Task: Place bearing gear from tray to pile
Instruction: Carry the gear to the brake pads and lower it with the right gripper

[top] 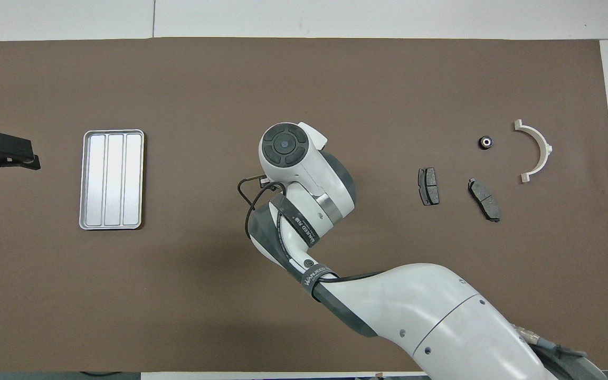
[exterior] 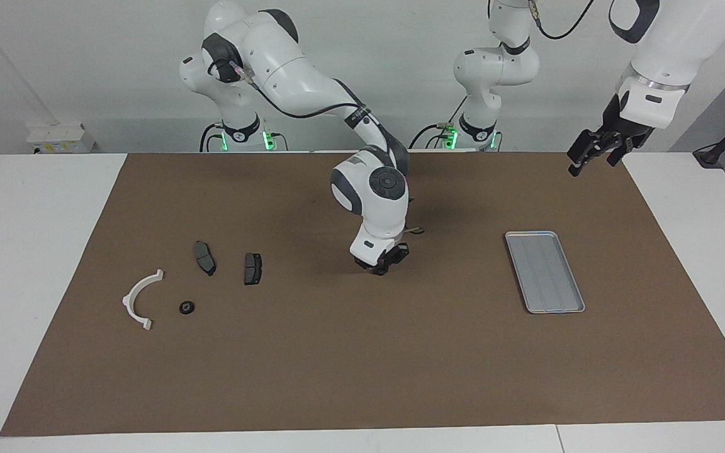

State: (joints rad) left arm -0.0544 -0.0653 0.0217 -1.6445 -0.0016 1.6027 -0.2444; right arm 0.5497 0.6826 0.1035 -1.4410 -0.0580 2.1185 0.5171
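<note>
White lettering on a black strap (top: 317,274) round the right arm's wrist looks like "WANJEED"; a second strap nearer the wrist carries print too small to read.

A brown mat (exterior: 362,365) covers most of a white table (exterior: 35,251); a plain pale wall stands at the robots' end, and green lights (exterior: 267,139) glow at the arm bases.

Well apart from the right gripper, toward the right arm's end of the table, lies the pile (exterior: 252,268): a white half-ring bracket (exterior: 131,292); just beside it a small black bearing gear (exterior: 187,307), flat on the mat; then two dark brake-pad plates (exterior: 204,257), apart from one another.

The right gripper (exterior: 380,269) hangs low over the middle of the mat, fingertips closing; whether anything is pinched between them cannot be told, and from overhead the arm's own wrist hides it; bare mat lies all round it.

Well apart from that gripper, toward the left arm's end, the silver ridged tray (exterior: 545,272) lies flat, lengthwise toward the robots, with open mat round every edge.

The left gripper (exterior: 579,160) waits raised over the mat's edge by the left arm's end, fingers spread, clear of the tray.
</note>
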